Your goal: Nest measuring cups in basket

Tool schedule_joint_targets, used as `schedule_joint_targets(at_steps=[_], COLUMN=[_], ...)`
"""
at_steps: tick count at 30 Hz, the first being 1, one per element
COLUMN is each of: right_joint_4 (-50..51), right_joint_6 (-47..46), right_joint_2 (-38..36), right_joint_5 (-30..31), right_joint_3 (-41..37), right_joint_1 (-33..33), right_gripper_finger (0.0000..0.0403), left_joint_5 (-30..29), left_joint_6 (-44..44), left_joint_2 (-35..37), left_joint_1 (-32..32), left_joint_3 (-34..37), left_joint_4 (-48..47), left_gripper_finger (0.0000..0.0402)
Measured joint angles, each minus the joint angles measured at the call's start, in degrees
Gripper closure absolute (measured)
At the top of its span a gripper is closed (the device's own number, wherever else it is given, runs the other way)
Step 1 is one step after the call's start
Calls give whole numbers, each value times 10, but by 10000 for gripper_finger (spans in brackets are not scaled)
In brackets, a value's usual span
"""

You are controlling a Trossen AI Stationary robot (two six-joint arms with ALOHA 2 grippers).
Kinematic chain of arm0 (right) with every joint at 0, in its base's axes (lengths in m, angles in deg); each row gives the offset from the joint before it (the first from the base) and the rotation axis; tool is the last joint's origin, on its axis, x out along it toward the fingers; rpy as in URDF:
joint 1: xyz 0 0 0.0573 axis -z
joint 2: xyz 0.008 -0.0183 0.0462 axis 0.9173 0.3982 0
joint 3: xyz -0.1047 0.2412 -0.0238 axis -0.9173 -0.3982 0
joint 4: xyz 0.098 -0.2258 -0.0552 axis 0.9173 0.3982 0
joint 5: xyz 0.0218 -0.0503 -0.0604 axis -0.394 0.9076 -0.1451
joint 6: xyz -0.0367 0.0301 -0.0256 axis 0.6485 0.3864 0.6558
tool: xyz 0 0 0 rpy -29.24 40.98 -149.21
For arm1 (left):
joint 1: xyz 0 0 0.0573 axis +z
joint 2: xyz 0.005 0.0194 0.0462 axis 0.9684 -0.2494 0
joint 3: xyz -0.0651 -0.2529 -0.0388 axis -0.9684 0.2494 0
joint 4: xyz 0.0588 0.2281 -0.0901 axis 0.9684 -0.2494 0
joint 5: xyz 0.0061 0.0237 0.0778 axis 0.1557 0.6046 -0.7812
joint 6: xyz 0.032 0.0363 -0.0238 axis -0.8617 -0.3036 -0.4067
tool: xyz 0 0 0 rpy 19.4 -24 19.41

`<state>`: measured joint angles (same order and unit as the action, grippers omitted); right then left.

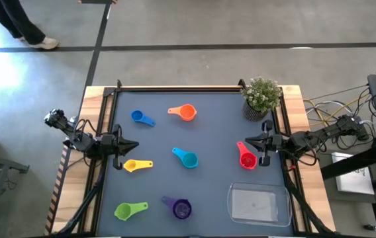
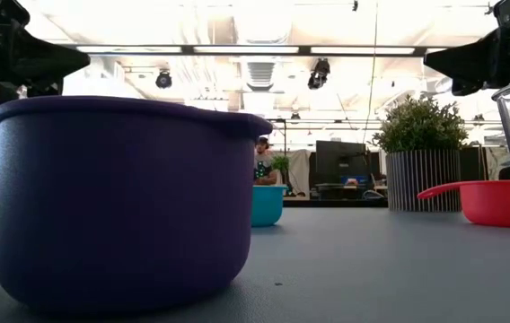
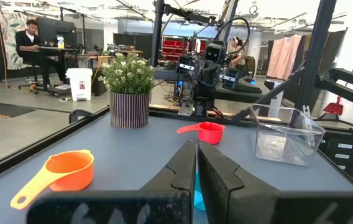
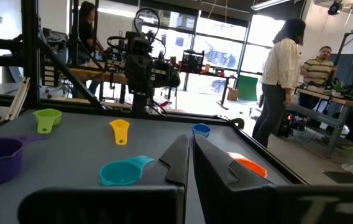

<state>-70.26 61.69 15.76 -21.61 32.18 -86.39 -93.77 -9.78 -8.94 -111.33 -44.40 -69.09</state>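
Several measuring cups lie apart, resting on their bases on the grey mat: blue (image 1: 141, 118), orange (image 1: 184, 112), yellow (image 1: 137, 165), teal (image 1: 186, 158), red (image 1: 246, 157), green (image 1: 128, 211) and purple (image 1: 179, 207). The clear basket (image 1: 257, 203) sits near the mat's near right corner with nothing in it. My left gripper (image 1: 132, 145) hovers shut at the mat's left edge, just beyond the yellow cup. My right gripper (image 1: 244, 140) hovers shut at the right side, just beyond the red cup. Both sets of fingers (image 3: 196, 168) (image 4: 189, 158) hold nothing.
A small potted plant (image 1: 262, 97) stands at the mat's far right corner. A black frame rail (image 1: 175, 88) borders the mat. Open mat lies between the cups in the middle. People stand and sit in the room beyond the table.
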Motion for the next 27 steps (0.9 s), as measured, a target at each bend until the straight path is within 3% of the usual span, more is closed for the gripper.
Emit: schedule_joint_targets(at_steps=[7, 11, 20, 24, 27], right_joint_4=[0, 0, 0, 0, 0], right_joint_6=[0, 0, 0, 0, 0], right_joint_2=[0, 0, 0, 0, 0], right_joint_5=[0, 0, 0, 0, 0], right_joint_3=[0, 0, 0, 0, 0], right_joint_1=[0, 0, 0, 0, 0], right_gripper_finger=[390, 390, 390, 390, 390], left_joint_5=[0, 0, -74, -75, -37], left_joint_6=[9, 10, -145, -164, -163], left_joint_2=[0, 0, -4, -14, -39], left_joint_1=[0, 0, 14, 41, 68], left_joint_3=[0, 0, 0, 0, 0], left_joint_4=[9, 64, 231, 279, 275], left_gripper_finger=[402, 402, 402, 402, 402])
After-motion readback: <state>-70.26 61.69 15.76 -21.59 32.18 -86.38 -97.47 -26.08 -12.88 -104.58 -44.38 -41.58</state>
